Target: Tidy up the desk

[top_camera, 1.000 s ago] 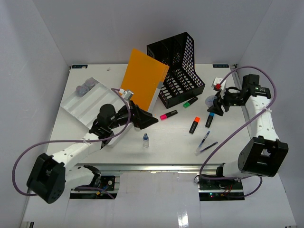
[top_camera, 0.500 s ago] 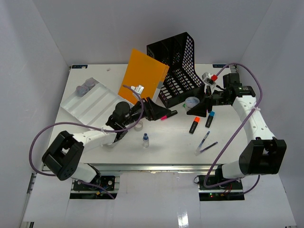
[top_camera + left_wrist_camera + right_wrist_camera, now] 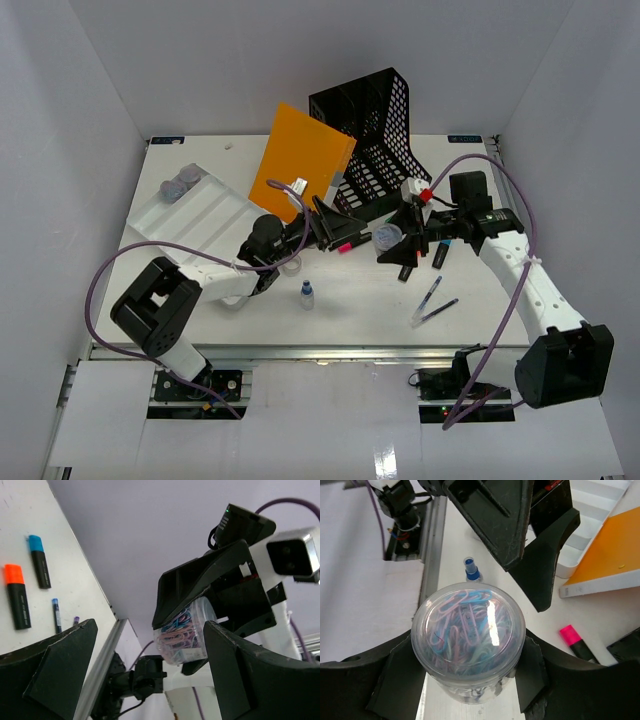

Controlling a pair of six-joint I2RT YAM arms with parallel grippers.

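Broadly, the desk [image 3: 360, 305] spans the whole work area, its white top running from the front rail to the back wall. At its far side stands a black mesh file rack [image 3: 378, 130], with an orange folder [image 3: 300, 165] leaning against it and a white compartmented tray [image 3: 195, 215] lying well to the left. Both arms reach toward the middle, just in front of the rack.

The right gripper [image 3: 395, 248] is clamped on a clear round jar of coloured paper clips [image 3: 468, 630], one finger on each side of its wall, and holds it off the surface. The left gripper [image 3: 348, 232] faces it with its jaws spread wide. In the left wrist view the jar sits between and beyond the two fingers, not touching either.

This looks like a hand-over of the jar from right to left, probably so it can go to the tray side. The next move would call for the left jaws to advance around the jar and close before the right lets go. A misaligned grip could drop it.

Loose on the desk lie a blue highlighter [image 3: 440, 256], two pens [image 3: 432, 300] and a small bottle [image 3: 307, 295].
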